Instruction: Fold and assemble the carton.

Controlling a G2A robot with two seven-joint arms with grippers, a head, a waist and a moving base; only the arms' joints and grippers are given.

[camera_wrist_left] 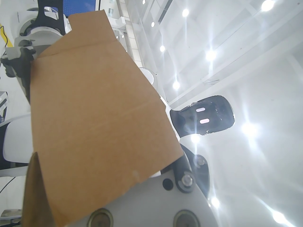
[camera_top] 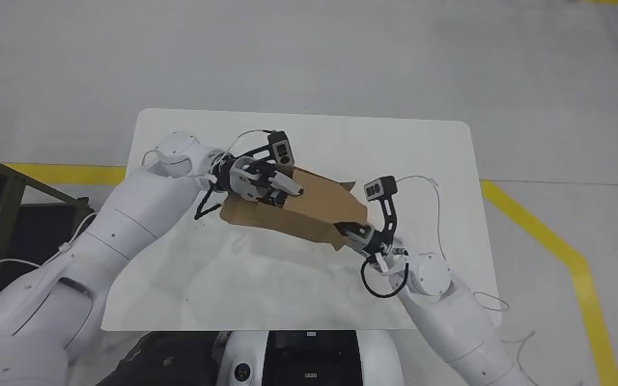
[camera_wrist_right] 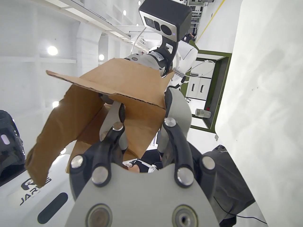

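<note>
Status chk. carton (camera_top: pixel 301 205) is mid-frame in the top view, over the white table (camera_top: pixel 435 154), spanned btwn both arms: left gripper (camera_top: pixel 273 183) on its upper-left end, right gripper (camera_top: pixel 346 232) on its lower-right end.

right gripper: closing on the carton, not clamped yet. Its wrist cam has the fingers (camera_wrist_right: pixel 176 114) either side of one wall at the open end, one inside, one outside, cardboard btwn but not pinched yet.

left gripper: can't tell if it's closed or not. Cardboard covers it in its own wrist cam, and the top view is too small to settle it.

Progress, my read: early-to-mid. Body is partly open, not flat, so there's an opening, but it's skewed and not a square tube yet. End flaps (camera_wrist_right: pixel 78 79) stick out loose at odd angles; none look folded in or tucked. No closed bottom that I can see.

Left to do, imo: square the body, fold minor then major flaps on one end, lock them, set it upright. Call it under halfway.
</note>
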